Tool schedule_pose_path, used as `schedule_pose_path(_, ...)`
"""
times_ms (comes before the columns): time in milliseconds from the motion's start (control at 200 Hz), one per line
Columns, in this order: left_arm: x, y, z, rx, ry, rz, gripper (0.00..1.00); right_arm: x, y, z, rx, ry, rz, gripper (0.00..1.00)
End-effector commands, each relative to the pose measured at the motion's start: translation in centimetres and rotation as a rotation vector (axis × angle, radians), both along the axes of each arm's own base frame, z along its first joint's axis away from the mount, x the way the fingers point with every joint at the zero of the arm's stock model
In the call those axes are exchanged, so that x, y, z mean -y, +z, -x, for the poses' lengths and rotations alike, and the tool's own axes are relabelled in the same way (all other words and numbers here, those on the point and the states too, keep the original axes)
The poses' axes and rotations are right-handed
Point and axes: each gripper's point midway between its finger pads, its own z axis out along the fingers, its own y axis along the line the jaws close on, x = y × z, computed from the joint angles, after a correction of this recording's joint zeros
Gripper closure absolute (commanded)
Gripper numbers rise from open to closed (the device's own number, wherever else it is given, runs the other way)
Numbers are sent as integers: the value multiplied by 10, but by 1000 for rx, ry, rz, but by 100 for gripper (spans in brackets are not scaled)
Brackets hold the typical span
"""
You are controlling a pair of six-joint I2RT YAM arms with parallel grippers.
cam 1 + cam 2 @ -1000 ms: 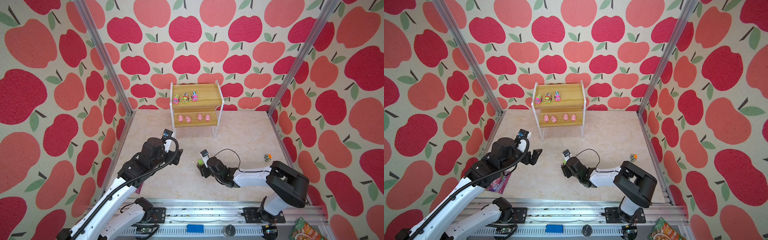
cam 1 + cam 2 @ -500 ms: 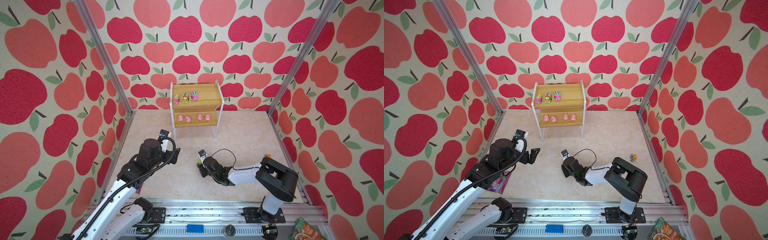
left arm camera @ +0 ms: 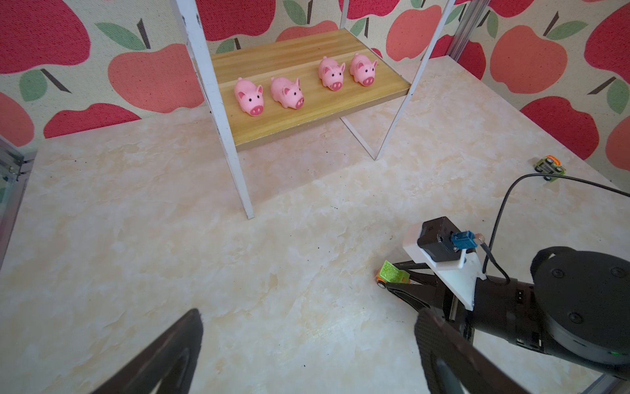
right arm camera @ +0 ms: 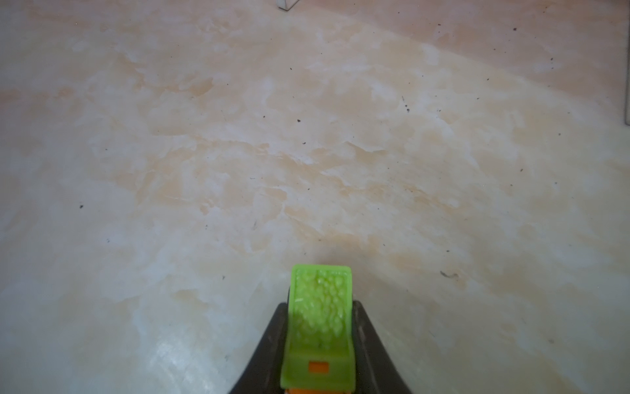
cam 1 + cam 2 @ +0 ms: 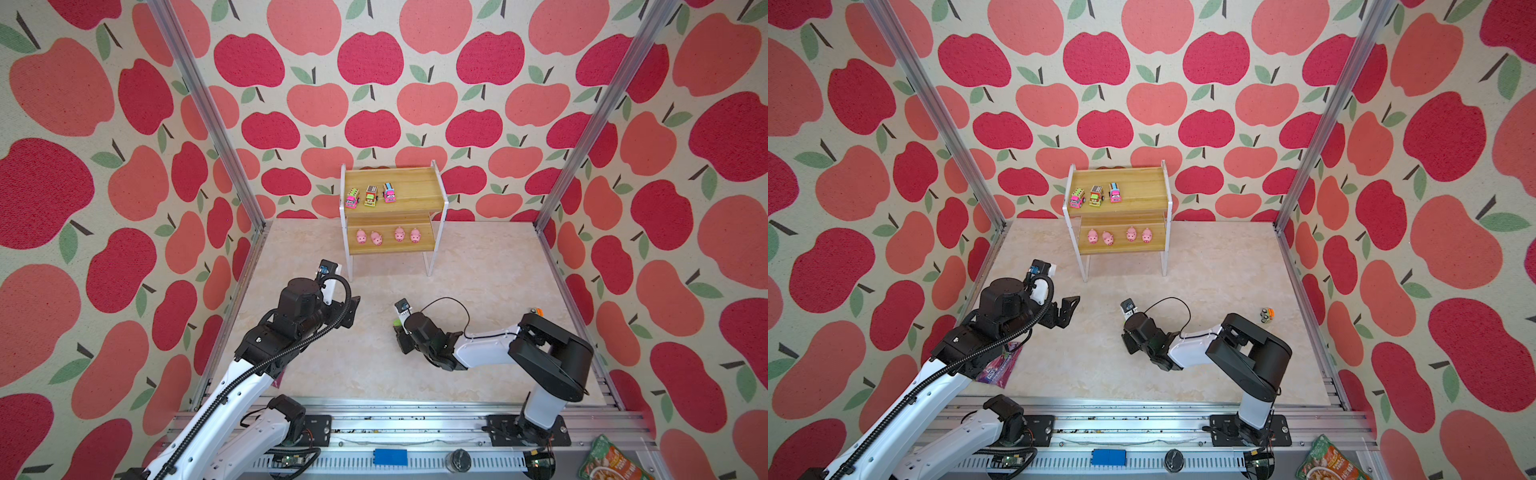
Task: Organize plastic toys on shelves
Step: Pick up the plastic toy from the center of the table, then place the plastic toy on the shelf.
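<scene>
Green-orange truck (image 3: 392,274) sits on the desk (image 3: 170,221), lower right of the left wrist view; right end effector (image 4: 320,305) seems pinched on its sides, left end effector (image 3: 308,315) gapes empty. We risk it squirting out on lift: shallow tip grip, slick plastic, rolling wheels.

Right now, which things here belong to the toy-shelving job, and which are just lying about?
Job: shelves, four pigs, three shelved trucks, green truck being grasped, stray truck by the wall.
Lying about: purple packet, green pouch.
</scene>
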Motion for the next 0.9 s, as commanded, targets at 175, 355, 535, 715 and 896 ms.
schedule_pose_path(175, 0, 1, -2, 20, -1, 2, 1, -12, 80, -11, 96, 26, -5, 79)
schedule_pose_path(355, -4, 3, -3, 32, 14, -5, 1, -12, 133, -19, 125, 31, -27, 79)
schedule_pose_path(535, -3, 4, -2, 41, 3, 2, 1, -12, 179, -26, 126, 50, -20, 79)
schedule_pose_path(715, 2, 4, 0, 39, -23, 15, 1, -14, 228, -40, 153, 63, -15, 79)
schedule_pose_path(896, 6, -2, -2, 19, -35, 10, 1, -19, 276, -60, 199, 41, -10, 80)
